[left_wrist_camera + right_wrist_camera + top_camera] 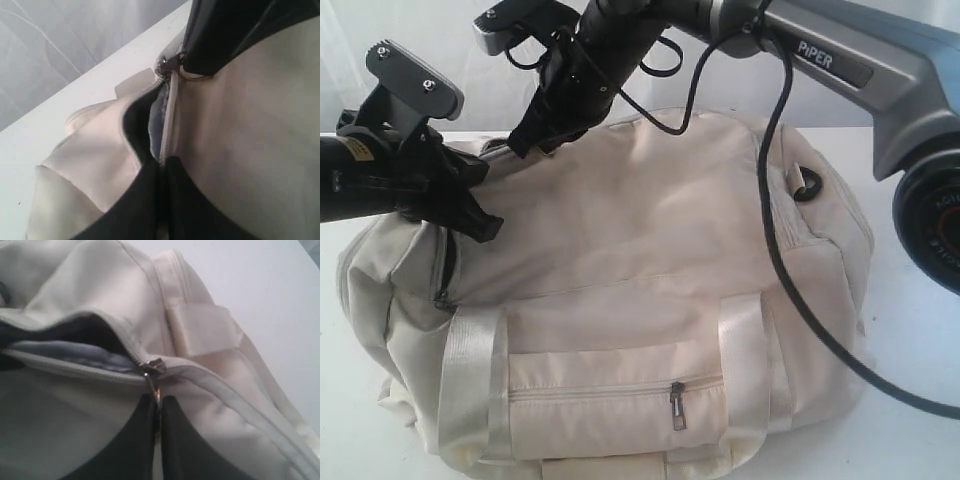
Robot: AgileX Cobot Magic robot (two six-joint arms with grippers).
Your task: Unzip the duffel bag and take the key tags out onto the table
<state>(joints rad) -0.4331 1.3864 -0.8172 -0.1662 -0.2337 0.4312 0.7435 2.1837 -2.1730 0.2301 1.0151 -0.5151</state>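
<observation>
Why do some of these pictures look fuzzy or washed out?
Exterior view: bright, even light; the table is almost washed out and the bag shows only soft shadows. Left wrist view: the dark left fingers are blurred, being very near the lens. Right wrist view: the right fingers are soft too, while the zip pull is fairly sharp.
</observation>
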